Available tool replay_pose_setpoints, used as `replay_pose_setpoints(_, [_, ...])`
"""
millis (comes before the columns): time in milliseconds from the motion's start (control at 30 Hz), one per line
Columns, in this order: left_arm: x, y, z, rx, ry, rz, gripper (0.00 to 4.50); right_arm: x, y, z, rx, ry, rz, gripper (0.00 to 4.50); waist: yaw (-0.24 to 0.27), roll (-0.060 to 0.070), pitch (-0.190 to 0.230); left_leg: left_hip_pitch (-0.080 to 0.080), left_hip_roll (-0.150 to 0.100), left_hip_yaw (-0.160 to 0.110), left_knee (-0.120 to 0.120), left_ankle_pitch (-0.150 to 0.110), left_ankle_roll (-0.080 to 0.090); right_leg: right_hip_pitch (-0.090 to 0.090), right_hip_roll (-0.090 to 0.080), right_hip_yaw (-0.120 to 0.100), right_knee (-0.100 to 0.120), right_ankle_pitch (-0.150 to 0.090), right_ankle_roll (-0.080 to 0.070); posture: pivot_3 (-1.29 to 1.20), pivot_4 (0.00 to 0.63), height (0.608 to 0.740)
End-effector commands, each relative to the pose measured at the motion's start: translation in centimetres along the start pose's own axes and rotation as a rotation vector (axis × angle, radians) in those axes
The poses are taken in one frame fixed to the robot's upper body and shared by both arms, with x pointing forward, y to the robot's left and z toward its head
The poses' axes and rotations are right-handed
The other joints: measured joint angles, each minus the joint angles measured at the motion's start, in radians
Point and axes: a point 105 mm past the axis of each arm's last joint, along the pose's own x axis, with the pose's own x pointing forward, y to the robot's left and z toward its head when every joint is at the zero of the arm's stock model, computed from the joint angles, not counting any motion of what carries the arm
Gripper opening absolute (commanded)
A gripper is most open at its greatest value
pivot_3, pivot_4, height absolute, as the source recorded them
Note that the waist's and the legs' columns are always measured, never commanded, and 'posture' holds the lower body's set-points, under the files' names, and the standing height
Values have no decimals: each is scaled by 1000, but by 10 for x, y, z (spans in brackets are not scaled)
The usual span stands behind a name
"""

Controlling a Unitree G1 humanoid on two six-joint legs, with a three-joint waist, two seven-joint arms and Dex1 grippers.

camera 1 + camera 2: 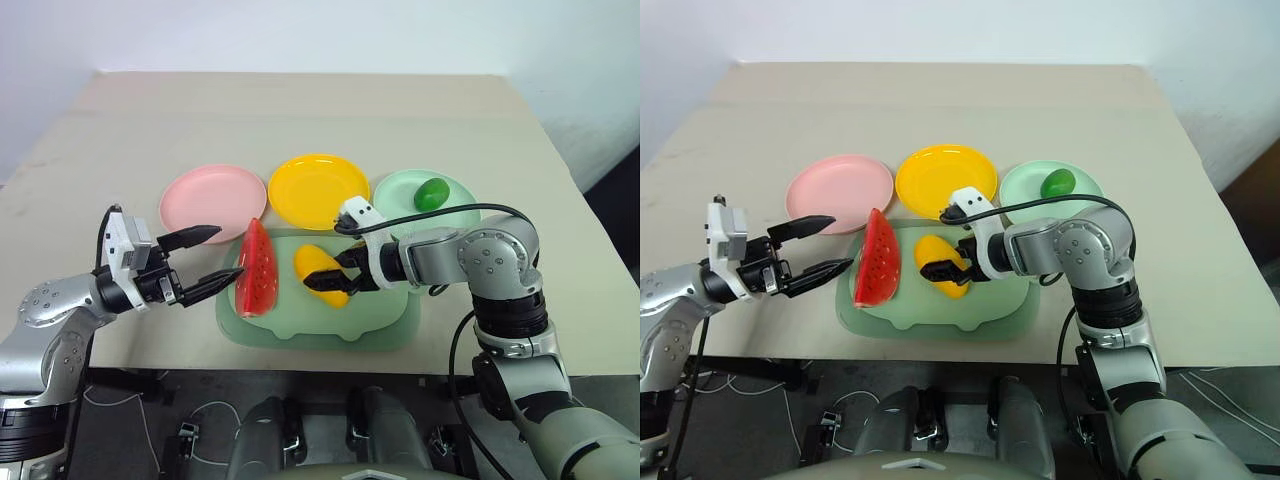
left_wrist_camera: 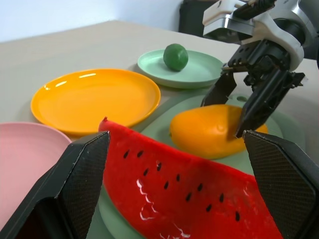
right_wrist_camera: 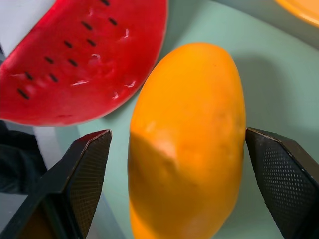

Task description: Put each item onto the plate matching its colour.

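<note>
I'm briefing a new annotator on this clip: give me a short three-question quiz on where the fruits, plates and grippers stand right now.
1. True or false: the dark green fruit already lies on the mint green plate.
2. Which fruit sits between the fingers of the right gripper? A. the watermelon wedge B. the mango C. the dark green fruit
3. Fill in: the yellow plate and the pink plate each hold ____ fruit.

Key
1. True.
2. B. The fingers straddle the mango on the green tray; the wrist view leaves a gap on each side, so no grip yet. The left gripper is open beside the wedge.
3. No.
</note>
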Motion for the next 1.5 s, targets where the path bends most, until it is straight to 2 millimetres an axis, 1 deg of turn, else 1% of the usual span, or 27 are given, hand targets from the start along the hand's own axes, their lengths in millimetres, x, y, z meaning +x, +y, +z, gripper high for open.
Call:
replay_pose_setpoints(33, [2,1,10,39,-14,-10,4500,-3,7,4,-83,-14,-12,3573,1,0,0,0,0,0,0,0,0,0,0,0,0,0,0,0,150,696])
replay_pose_setpoints(100, [3,2,10,39,-12,-10,4500,-4,9,5,-102,-28,-5,3044,1,0,0,0,0,0,0,0,0,0,0,0,0,0,0,0,150,696])
replay_pose_setpoints(133, [2,2,9,39,-12,-9,4500,-6,9,7,-115,-37,-3,2982,1,0,0,0,0,0,0,0,0,0,0,0,0,0,0,0,150,696])
replay_pose_setpoints(267, [2,2,9,39,-9,-5,4500,-15,14,15,-183,-85,21,2981,1,0,0,0,0,0,0,0,0,0,0,0,0,0,0,0,150,696])
replay_pose_setpoints(367, [1,3,11,40,-17,3,4500,-27,22,35,-222,-163,72,2981,0,0,0,0,0,0,0,0,0,0,0,0,0,0,0,0,150,696])
replay_pose_setpoints(433, [1,4,13,42,-23,13,4500,-33,12,56,-214,-228,33,2981,-2,0,0,0,0,0,0,0,0,0,0,0,0,0,0,0,150,696])
replay_pose_setpoints(500, [0,4,14,43,-25,22,4500,-35,-6,74,-199,-270,-33,2981,-1,0,0,1,0,0,0,0,0,0,0,0,0,0,0,0,150,696])
replay_pose_setpoints(533, [0,4,14,42,-25,24,4500,-34,-16,80,-202,-276,-67,2981,0,0,0,0,0,0,0,0,0,0,0,0,0,0,0,0,150,696])
replay_pose_setpoints(667, [3,2,14,38,-34,29,4500,-21,-53,98,-185,-316,-178,2981,1,-1,0,1,0,1,0,0,0,0,0,0,0,0,0,0,150,696])
replay_pose_setpoints(800, [4,2,14,38,-36,37,4500,-4,-67,108,-186,-322,-179,2981,-2,0,0,0,0,2,0,1,0,0,1,0,1,0,0,0,150,696])
replay_pose_setpoints(933, [3,0,14,38,-35,43,4500,16,-88,114,-180,-342,-222,2981,-8,0,0,1,0,3,-1,1,-1,-1,2,1,3,0,0,0,150,696])
replay_pose_setpoints(1000, [3,-1,15,37,-34,44,4500,26,-90,115,-199,-335,-226,2981,-13,0,0,1,0,3,-1,1,-1,-1,2,1,3,0,1,0,150,696])
replay_pose_setpoints(1133, [4,-2,16,39,-31,46,4500,43,-86,118,-197,-323,-229,2981,-16,0,0,1,0,3,-1,1,-1,-1,1,1,4,0,1,0,150,696])
replay_pose_setpoints(1300, [7,-3,20,44,-31,47,4500,56,-81,118,-192,-318,-232,2981,-25,0,0,1,0,2,0,1,-1,-1,1,1,5,0,1,0,150,696])
replay_pose_setpoints(1367, [7,-3,21,45,-30,48,4500,57,-78,121,-189,-342,-222,3710,-26,0,0,1,0,2,0,2,-2,-1,1,1,5,0,1,0,150,696])
replay_pose_setpoints(1400, [8,-3,21,46,-30,48,4500,56,-77,124,-187,-357,-211,3971,-26,0,0,1,0,2,0,2,-2,-1,1,1,5,0,1,0,150,696])
replay_pose_setpoints(1433, [8,-3,22,46,-30,49,4500,54,-76,127,-192,-371,-204,4323,-26,0,0,1,0,2,0,2,-2,-1,1,1,6,0,1,0,150,696])
replay_pose_setpoints(1467, [8,-2,23,46,-30,50,4500,52,-76,129,-196,-380,-201,4481,-26,0,0,1,0,2,0,2,-2,-1,1,1,6,0,1,0,150,696])
replay_pose_setpoints(1500, [8,-2,23,46,-30,51,4500,49,-76,131,-200,-386,-201,4481,-26,0,0,1,0,2,0,2,-2,-1,1,1,6,0,1,0,150,696])
